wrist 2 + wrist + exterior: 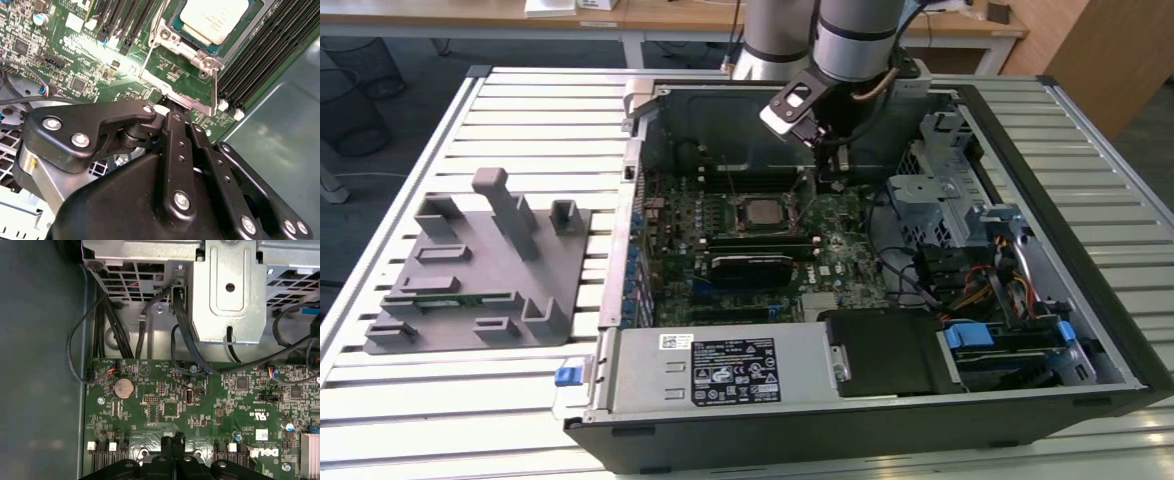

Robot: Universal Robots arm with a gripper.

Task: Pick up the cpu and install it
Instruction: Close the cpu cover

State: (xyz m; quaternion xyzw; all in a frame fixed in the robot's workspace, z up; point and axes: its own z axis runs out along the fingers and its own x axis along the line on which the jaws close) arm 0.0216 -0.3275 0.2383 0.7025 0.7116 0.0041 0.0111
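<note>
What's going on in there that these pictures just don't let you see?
- The cpu: partly cut off by the picture's edge in the second wrist view.
- Whether the gripper touches the motherboard: its own black links hide the contact in the second wrist view.
- Whether the socket is latched: too small in the exterior view.

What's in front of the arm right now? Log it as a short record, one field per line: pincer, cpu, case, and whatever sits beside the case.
pincer: shut, nothing held, low over the green board
cpu: lying in the socket, silver top up, apart from the pincer
computer case: side open, lying on the slatted table, arm reaching inside
grey holder: on the table, at the exterior view's left of the case
</note>
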